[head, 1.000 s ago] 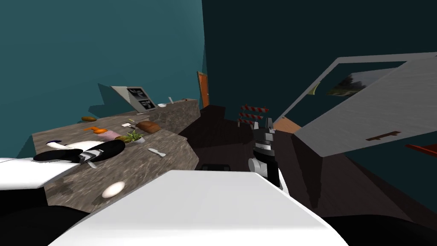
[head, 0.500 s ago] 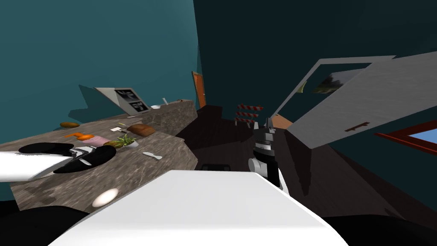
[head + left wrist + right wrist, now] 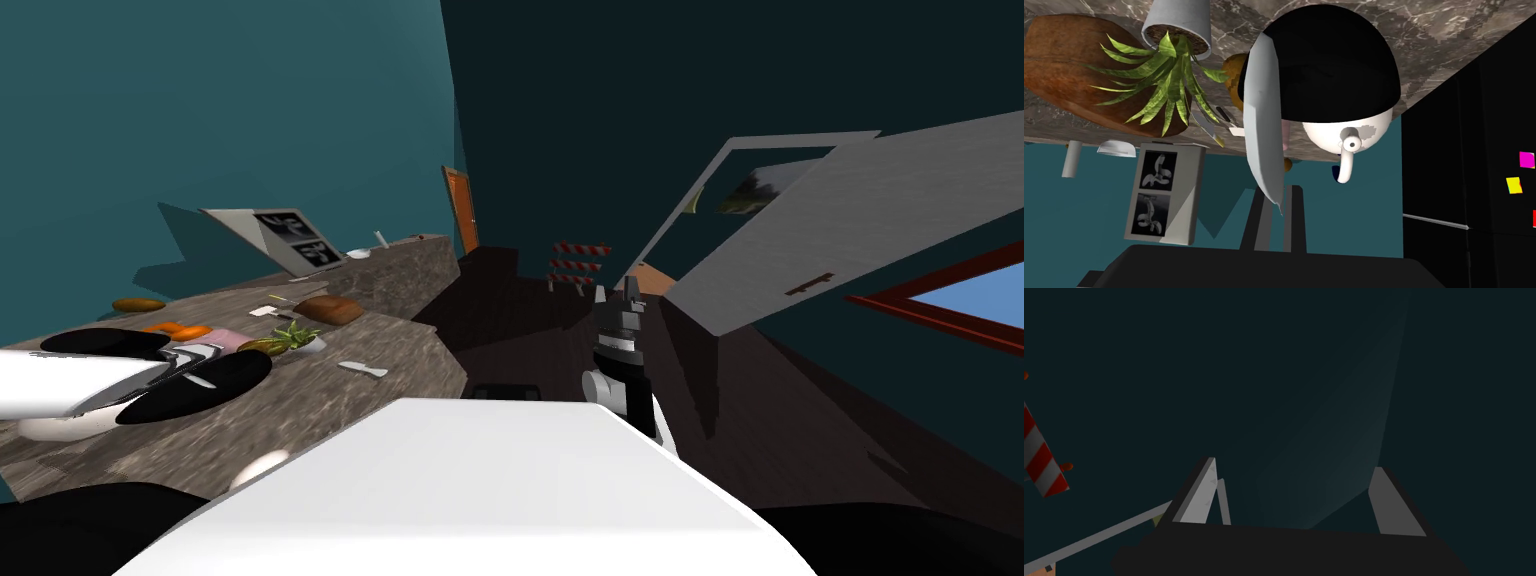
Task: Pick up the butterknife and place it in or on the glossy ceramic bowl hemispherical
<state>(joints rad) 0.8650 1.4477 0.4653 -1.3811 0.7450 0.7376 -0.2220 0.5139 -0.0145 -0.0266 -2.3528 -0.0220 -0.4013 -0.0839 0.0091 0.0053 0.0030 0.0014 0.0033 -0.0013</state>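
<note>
- Butterknife (image 3: 1264, 125) pinched in the left hand (image 3: 1279, 196), blade reaching over the dark-hollowed, white-sided bowl (image 3: 1324, 65) on the counter (image 3: 1449, 30).
- Right hand (image 3: 1294, 470) idles beside the counter, fingers spread.
- Advice: centre the blade over the hollow and lower close before letting go, lest it skid off the rim toward the potted plant (image 3: 1169, 65).

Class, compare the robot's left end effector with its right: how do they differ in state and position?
The left end effector is shut on the butterknife; the right end effector is open and empty. The left one is above the stone counter, by the bowl; the right one hangs over the dark floor. Both have two thin grey fingers on a dark box.
</note>
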